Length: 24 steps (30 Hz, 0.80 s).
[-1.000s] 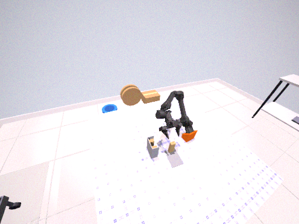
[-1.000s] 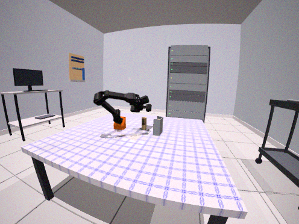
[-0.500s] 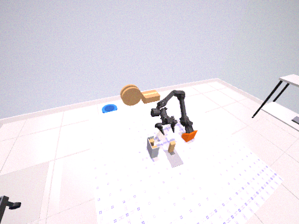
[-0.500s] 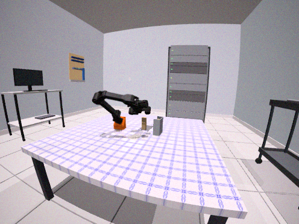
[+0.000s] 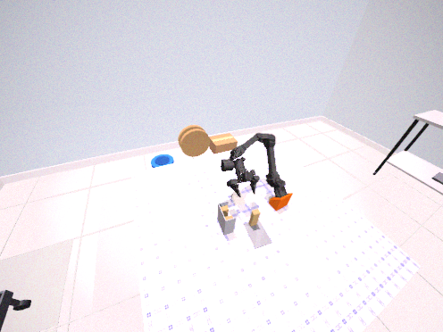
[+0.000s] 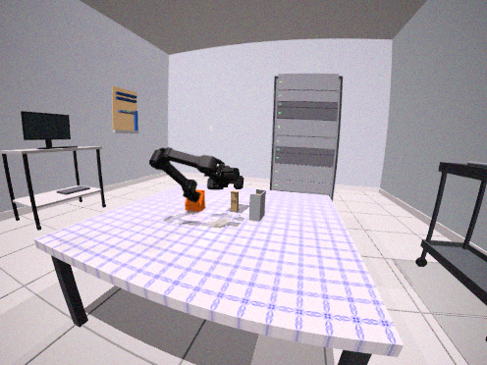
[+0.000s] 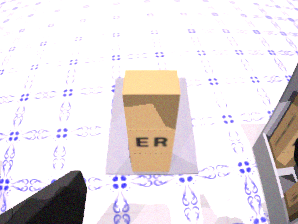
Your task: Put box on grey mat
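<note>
Box marked ER [image 5: 254, 218] [image 6: 235, 201] [image 7: 151, 120] stands upright on the grey mat [image 5: 263, 239] [image 7: 188, 135], mid-frame in the wrist view, its print facing sideways. Gripper [image 5: 246, 193] [image 7: 194, 167] fingers are spread, holding nothing, above the tabletop [image 5: 214, 277] [image 6: 221, 265] [image 7: 90, 115].

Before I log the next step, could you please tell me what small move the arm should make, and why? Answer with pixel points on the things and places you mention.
Probably lower the open gripper [image 5: 246, 195] toward the ER box [image 5: 254, 218] [image 6: 235, 201] [image 7: 151, 132], to tip it print-up: it stands upright, lettering sideways.
</note>
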Each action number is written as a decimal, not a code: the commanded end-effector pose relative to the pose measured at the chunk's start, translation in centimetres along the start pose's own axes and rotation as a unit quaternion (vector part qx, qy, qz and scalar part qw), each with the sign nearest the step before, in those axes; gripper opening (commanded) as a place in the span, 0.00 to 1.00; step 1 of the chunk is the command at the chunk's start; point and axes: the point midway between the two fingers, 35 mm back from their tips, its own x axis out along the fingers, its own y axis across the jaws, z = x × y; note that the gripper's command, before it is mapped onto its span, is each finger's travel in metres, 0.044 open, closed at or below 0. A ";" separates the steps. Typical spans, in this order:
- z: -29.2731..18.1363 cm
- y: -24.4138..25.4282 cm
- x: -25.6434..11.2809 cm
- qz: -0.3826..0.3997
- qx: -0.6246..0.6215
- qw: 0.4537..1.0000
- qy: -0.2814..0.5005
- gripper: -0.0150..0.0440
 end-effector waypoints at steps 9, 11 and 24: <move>-1.7 0.1 1.1 0.000 -0.001 1.000 -0.001 1.00; -2.0 0.2 1.3 0.000 -0.001 1.000 0.000 1.00; -3.6 0.4 2.3 0.000 -0.001 1.000 0.000 1.00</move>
